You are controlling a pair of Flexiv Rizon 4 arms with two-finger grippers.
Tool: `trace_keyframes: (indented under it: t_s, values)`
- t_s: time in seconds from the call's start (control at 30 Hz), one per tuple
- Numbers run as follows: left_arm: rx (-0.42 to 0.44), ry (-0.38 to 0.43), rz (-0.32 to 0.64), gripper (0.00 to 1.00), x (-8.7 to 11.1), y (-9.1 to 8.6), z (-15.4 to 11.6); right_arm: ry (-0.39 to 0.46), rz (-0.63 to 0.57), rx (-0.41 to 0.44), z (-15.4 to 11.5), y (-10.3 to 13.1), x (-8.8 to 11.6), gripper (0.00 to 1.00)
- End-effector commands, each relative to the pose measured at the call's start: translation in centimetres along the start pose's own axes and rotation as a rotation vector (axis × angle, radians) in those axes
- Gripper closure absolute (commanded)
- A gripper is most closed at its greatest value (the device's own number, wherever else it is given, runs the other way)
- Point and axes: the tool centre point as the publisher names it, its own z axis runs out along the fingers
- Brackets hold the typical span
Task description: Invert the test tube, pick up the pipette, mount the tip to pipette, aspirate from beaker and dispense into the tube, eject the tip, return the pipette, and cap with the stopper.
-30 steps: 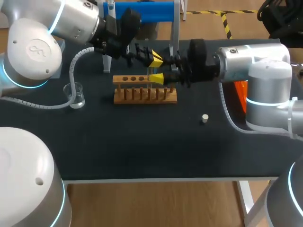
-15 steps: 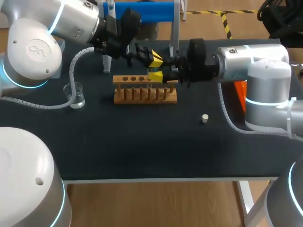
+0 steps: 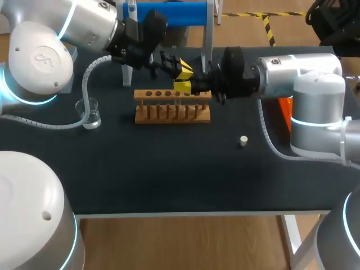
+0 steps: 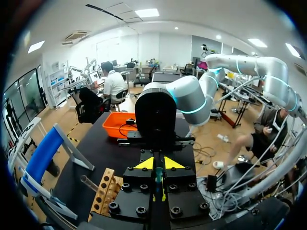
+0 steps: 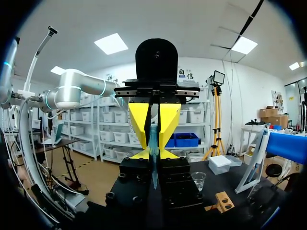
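Head view: our left gripper [image 3: 183,68] and right gripper [image 3: 183,87] face each other, almost touching, in the upper middle of the frame. They are high above the brown wooden tube rack [image 3: 172,107].

Left wrist view: the clear glass test tube [image 4: 158,178] runs along the left gripper's midline. That gripper grips it.

Right wrist view: the right gripper is clamped on the tube. We cannot read any lettering on these items.

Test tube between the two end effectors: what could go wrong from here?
1. The right end effector holds the thin clear test tube tip to tip with the left end effector; a slight misalignment might crack or drop it.
2. Both are well above the wooden rack; a slip or low move could hit it.
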Motion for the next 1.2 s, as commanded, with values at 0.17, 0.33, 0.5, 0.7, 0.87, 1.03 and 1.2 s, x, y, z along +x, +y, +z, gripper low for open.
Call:
trace_keyframes:
  t_s: [0.17,0.33,0.5,0.7,0.87,1.03,1.2]
  values:
    - [-0.001,0.002,0.000,0.00,0.3,0.0,-0.1,0.002,-0.003,0.001,-0.2,0.1,0.0,1.00]
    - [-0.001,0.002,0.000,0.00,0.3,0.0,-0.1,0.009,-0.008,0.013,-1.3,-0.1,0.4,1.00]
    - [-0.001,0.002,0.000,0.00,0.3,0.0,-0.1,0.017,-0.016,0.037,-3.8,-0.8,1.2,1.00]
    - [-0.001,0.002,0.000,0.00,0.3,0.0,-0.1,0.009,-0.030,0.049,-7.8,-1.3,1.9,1.00]
    - [-0.001,0.002,0.000,0.00,0.3,0.0,-0.1,0.004,-0.038,0.048,-10.7,-1.5,2.3,1.00]
    - [-0.001,0.002,0.000,0.00,0.3,0.0,-0.1,-0.016,-0.039,0.033,-13.7,-1.8,2.5,1.00]
    - [-0.001,0.002,0.000,0.00,0.3,0.0,-0.1,-0.030,-0.041,0.034,-16.5,-2.3,3.1,1.00]
